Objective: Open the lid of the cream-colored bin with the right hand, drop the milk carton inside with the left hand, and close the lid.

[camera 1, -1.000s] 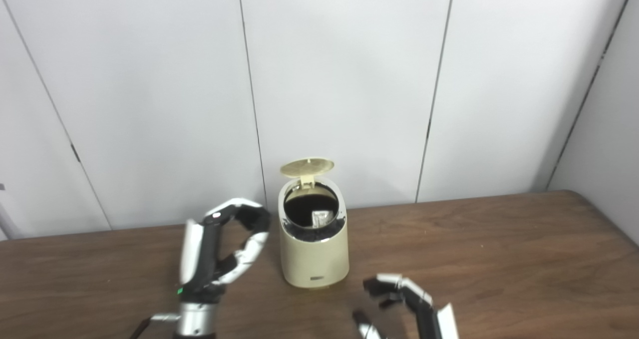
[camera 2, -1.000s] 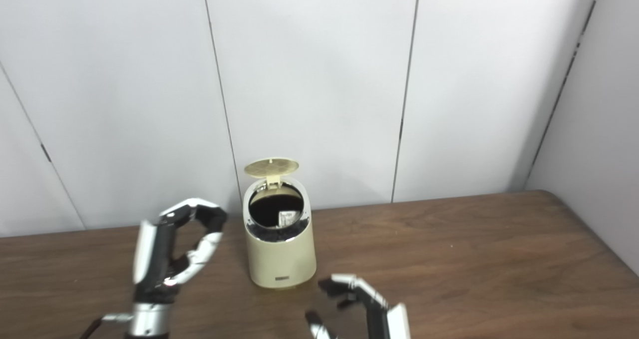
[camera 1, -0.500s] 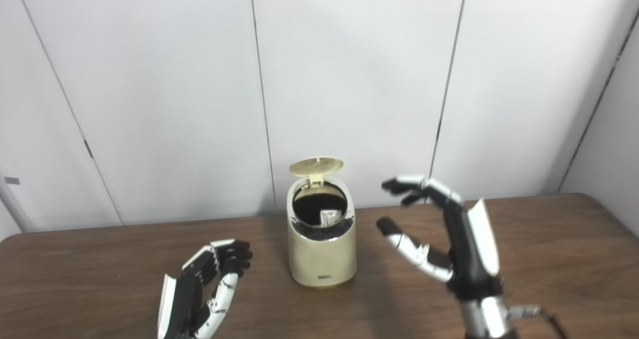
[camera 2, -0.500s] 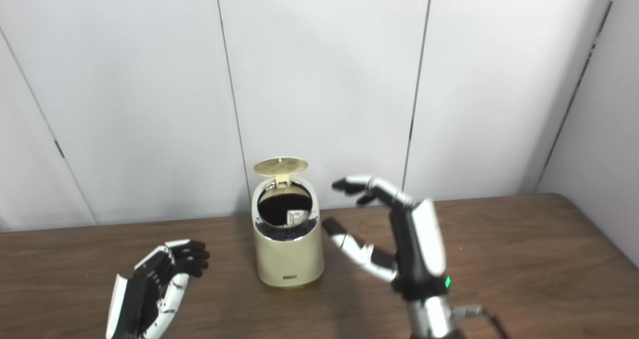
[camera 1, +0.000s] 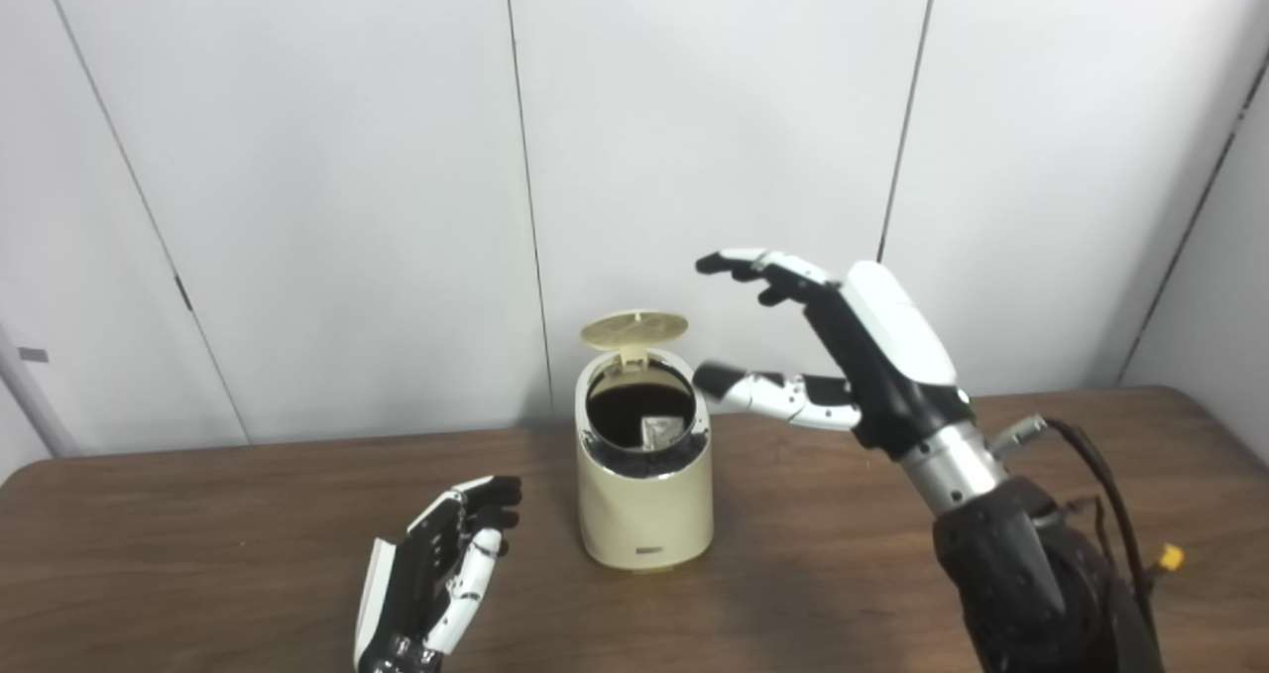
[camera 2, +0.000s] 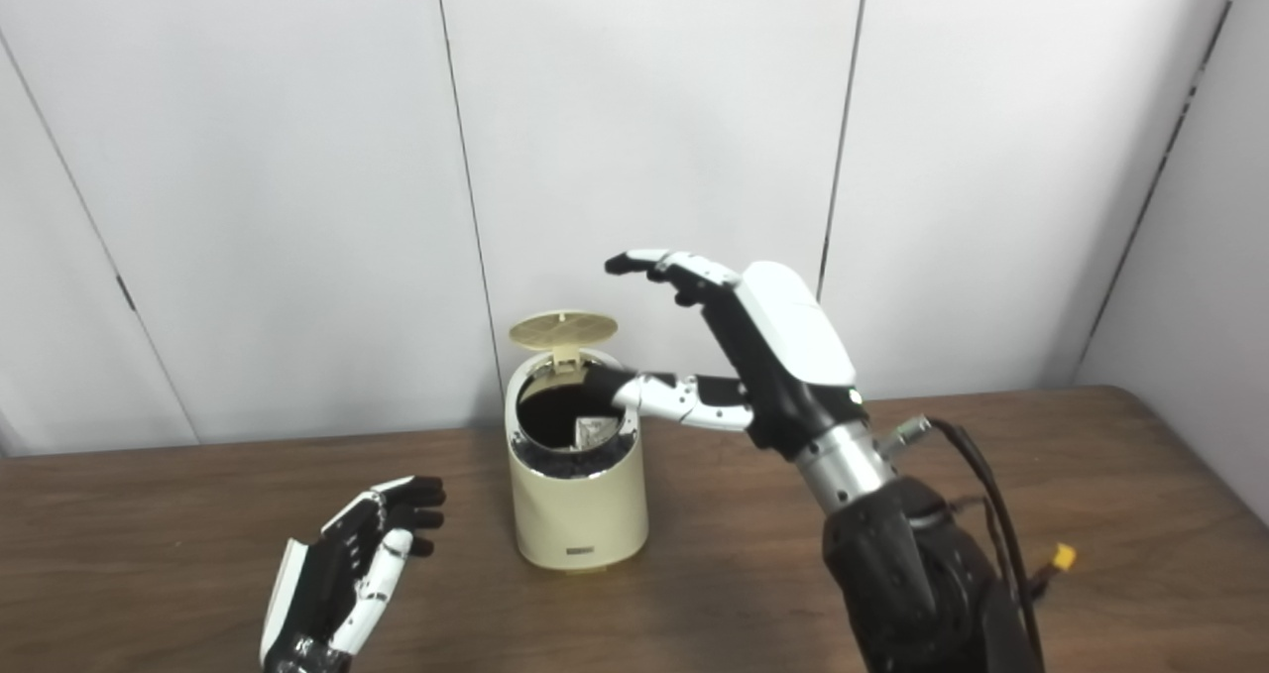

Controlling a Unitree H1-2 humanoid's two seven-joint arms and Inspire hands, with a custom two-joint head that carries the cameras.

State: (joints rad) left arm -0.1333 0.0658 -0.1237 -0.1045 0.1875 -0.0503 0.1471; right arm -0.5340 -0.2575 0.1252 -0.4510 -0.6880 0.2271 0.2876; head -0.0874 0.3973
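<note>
Hovering at the bin's [camera 1: 644, 500] 2 o'clock, the right hand [camera 1: 853, 356] has fingers spread, empty, probably to flip the lid [camera 1: 634, 328] shut; milk carton [camera 1: 655, 431] sits inside, left hand [camera 1: 431, 579] open at 8 o'clock.

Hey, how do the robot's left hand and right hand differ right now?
The right hand is raised beside the bin's open lid; the left hand sits low over the table, well clear of the bin. The right hand's fingers arch toward the lid; the left hand's point up and away. Both hold nothing.
</note>
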